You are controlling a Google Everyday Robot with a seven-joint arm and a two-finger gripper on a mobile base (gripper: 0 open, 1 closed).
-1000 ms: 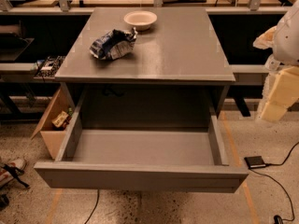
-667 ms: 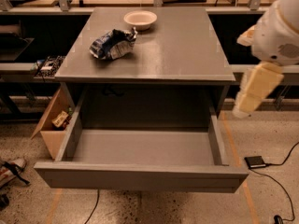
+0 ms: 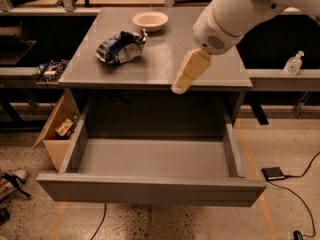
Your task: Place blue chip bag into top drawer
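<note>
While the blue chip bag [image 3: 120,47] lies crumpled on the grey cabinet top [image 3: 155,64], near the cream bowl [image 3: 150,20], the top drawer [image 3: 150,191] stands pulled open below. The gripper [image 3: 181,84] hangs over the cabinet's front edge, right of the bag; open or closed, cannot tell.

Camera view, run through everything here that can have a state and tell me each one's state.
top drawer: pulled open, nothing inside.
blue chip bag: crumpled, lying on the cabinet top, not gripped.
bowl: upright, looks empty.
pincer: over the cabinet top's front right edge, apart from the bag.
cardboard box: open, on the floor left of the cabinet, items inside.
pump bottle: upright on the right-hand bench.
</note>
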